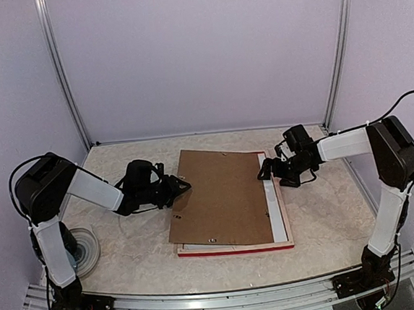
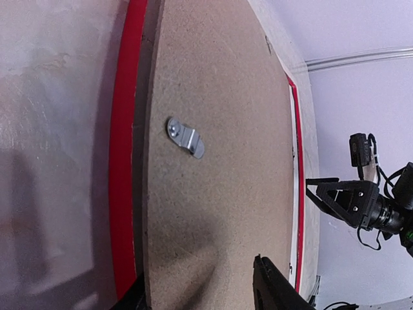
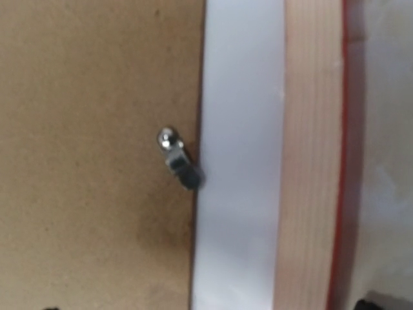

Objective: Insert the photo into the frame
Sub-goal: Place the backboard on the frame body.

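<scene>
The frame (image 1: 233, 249) lies face down on the table, red at its edges (image 2: 122, 161) and pale wood on its back (image 3: 310, 161). Inside it the photo (image 1: 273, 211) shows only as white strips (image 3: 239, 161) along the right and the front. A brown backing board (image 1: 221, 197) lies askew over both, shifted left. My left gripper (image 1: 183, 187) is at the board's left edge. Its jaws (image 2: 197, 274) stand apart, one finger under the edge and one above the board (image 2: 219, 129). My right gripper (image 1: 266, 170) hovers open over the board's right edge (image 3: 97, 129), its fingertips barely showing.
Small metal turn clips (image 2: 185, 136) (image 3: 179, 159) sit on the board. A clear round disc (image 1: 81, 249) lies beside the left arm's base. Walls and metal posts (image 1: 335, 49) close in the table at the back and sides.
</scene>
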### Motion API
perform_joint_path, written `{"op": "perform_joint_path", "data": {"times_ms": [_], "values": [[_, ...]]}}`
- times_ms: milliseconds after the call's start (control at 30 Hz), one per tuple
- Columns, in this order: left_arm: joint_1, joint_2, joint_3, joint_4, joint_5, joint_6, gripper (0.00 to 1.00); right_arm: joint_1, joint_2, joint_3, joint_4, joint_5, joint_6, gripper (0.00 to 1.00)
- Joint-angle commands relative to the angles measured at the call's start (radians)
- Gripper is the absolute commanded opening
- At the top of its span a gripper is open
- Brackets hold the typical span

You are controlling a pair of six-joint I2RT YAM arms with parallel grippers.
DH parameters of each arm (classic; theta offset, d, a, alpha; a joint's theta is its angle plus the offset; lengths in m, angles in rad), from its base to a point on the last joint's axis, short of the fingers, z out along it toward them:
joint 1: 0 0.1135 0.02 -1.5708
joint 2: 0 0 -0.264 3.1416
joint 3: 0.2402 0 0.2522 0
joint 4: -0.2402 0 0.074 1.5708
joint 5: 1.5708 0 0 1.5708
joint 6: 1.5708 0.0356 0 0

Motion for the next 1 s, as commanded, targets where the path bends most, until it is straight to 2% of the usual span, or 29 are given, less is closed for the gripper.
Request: {"op": "perform_joint_path", "data": {"times_ms": [0,967], "values": [[-0.018,-0.040,0.052,-0.051,-0.017,0.045,0.46,-0.004,0.023,-0.017,0.038,-0.029,0.013,0.99],[-0.091,0.049,0.185,-0.195,-0.014,0.084,0.48,0.012,0.040,-0.015,0.061,-0.045,0.019,0.99]]}}
